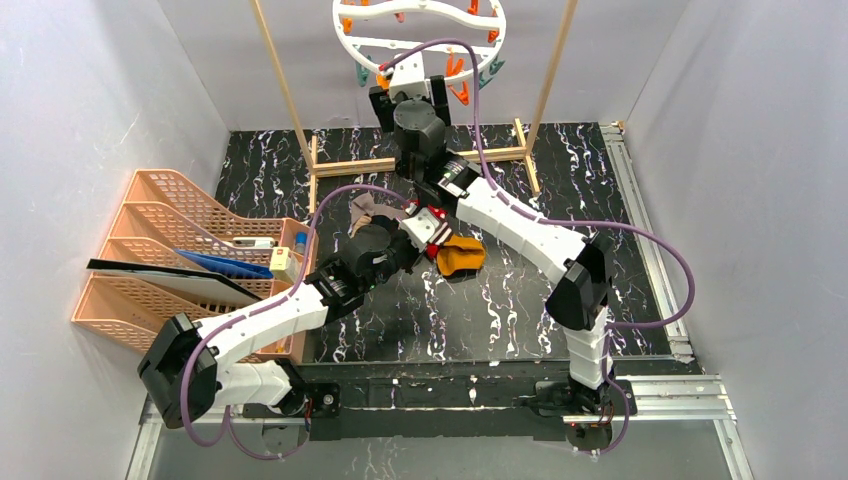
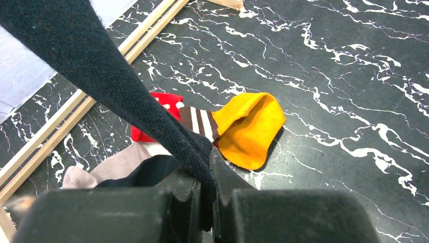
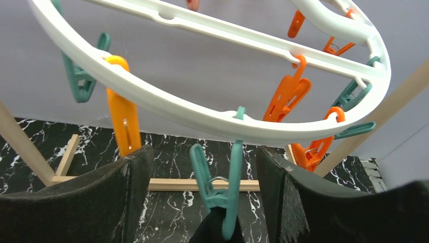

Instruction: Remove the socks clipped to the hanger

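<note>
From above, the white ring hanger (image 1: 420,30) hangs level at the far end of the desk (image 1: 600,190), inside the wooden frame (image 1: 285,90). The right hand (image 1: 412,95) is raised just under its near rim. The left hand (image 1: 425,225) is low over a small heap mid-desk, where a mustard sock (image 1: 462,255) and a grey-beige sock (image 1: 362,215) lie. Orange trays (image 1: 150,220) stand at the left.

The left wrist view shows the left hand (image 2: 210,192) pinched tight on a dark sock (image 2: 101,66). The sock's long axis runs diagonally from the jaws up to the top left corner. Beyond it on the desk lie the mustard sock, its brown-and-white striped cuff toward the left, a red sock (image 2: 164,104) with white dots, and the grey-beige one.

In the right wrist view the right hand (image 3: 202,152) stands wide, its fingers (image 3: 126,192) either side of a teal clothespin (image 3: 222,177). The clothespin hangs straight down from the ring and bites dark fabric (image 3: 210,230) at the frame's bottom edge.
</note>
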Available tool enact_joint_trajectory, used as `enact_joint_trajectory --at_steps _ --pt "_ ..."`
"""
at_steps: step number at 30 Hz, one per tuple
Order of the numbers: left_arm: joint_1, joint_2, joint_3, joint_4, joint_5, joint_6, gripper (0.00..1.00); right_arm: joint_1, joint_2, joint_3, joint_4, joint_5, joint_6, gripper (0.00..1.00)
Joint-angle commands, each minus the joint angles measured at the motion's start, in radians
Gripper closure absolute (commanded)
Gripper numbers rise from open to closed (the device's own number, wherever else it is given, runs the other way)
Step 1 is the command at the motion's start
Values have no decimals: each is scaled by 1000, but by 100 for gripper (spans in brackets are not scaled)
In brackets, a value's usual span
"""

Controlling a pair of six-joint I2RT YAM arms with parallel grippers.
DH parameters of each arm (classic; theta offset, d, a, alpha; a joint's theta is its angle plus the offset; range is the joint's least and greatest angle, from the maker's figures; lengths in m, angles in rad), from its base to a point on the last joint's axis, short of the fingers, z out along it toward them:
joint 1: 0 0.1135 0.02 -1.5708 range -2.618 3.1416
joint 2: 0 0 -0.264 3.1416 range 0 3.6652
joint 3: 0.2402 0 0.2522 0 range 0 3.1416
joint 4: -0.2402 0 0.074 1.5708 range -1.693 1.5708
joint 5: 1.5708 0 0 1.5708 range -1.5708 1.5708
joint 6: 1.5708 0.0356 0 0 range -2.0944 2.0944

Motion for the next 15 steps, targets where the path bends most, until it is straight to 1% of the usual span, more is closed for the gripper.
enact_joint_trajectory --at_steps 1,7,15 --pt "-15 -29 -8 -41 4 11 100 -24 -14 57 -17 3 48 19" --pt "-18 -29 -8 -45 2 14 100 -51 -11 58 -45 -27 86 21" --pt "-20 -25 -8 -48 0 17 100 -74 22 95 -57 -56 91 23"
